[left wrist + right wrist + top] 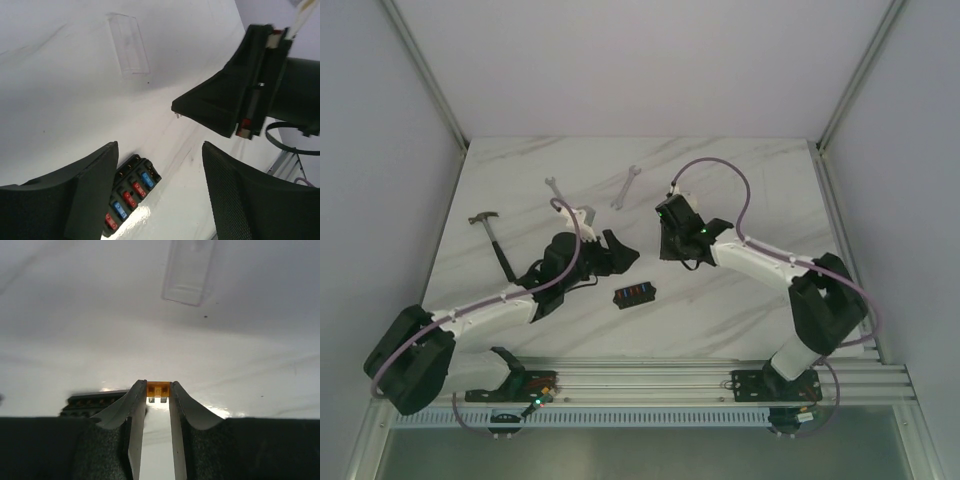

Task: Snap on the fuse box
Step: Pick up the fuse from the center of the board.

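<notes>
The fuse box [635,296] is a small black box with a row of red and blue fuses, lying uncovered on the marble table between the two arms. In the left wrist view the fuse box [131,192] sits just inside the left finger of my left gripper [160,146], which hangs open above it with nothing between its fingers. My right gripper [158,384] is shut on a tiny orange fuse [158,389], prongs pointing back at the camera, with the fuse box [95,402] low to its left. The thin clear cover [128,44] lies flat farther out on the table.
A hammer [495,235] lies at the left of the table, and two wrenches [560,195] [625,187] lie at the back. My right gripper's body [235,100] hangs close above and to the right of my left fingers. White walls close in the table.
</notes>
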### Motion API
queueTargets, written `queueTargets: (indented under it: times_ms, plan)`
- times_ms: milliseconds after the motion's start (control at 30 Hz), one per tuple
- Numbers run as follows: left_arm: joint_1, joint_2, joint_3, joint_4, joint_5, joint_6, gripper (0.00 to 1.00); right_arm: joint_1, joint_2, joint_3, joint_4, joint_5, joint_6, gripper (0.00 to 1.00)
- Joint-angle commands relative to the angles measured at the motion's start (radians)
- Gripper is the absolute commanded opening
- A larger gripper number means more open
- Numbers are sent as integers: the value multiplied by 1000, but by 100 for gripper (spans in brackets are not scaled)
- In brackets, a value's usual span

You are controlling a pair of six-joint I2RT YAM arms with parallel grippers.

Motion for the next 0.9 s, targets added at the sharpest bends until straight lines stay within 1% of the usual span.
queueTargets:
  times_ms: [0, 67, 133, 300, 367, 467, 867]
  plan:
    - [-51, 42, -12, 145, -94, 58, 74, 27, -76, -46, 95, -21, 94, 22]
    - [-70, 53, -10, 153, -133, 67, 69, 37, -91, -63, 125, -23, 117, 22]
    - [-87, 62, -12, 160, -169, 73, 63, 46, -142, -79, 153, -30, 136, 22]
    - [-130, 84, -13, 213, -176, 103, 57, 66, -201, -114, 213, -30, 181, 22]
    - [-148, 98, -8, 222, -174, 117, 51, 68, -222, -127, 234, -25, 193, 22]
    - [-166, 116, -3, 230, -175, 119, 47, 70, -242, -138, 247, -21, 203, 23]
    - [-171, 139, -8, 335, -168, 93, 32, 79, -268, -170, 300, -39, 234, 23]
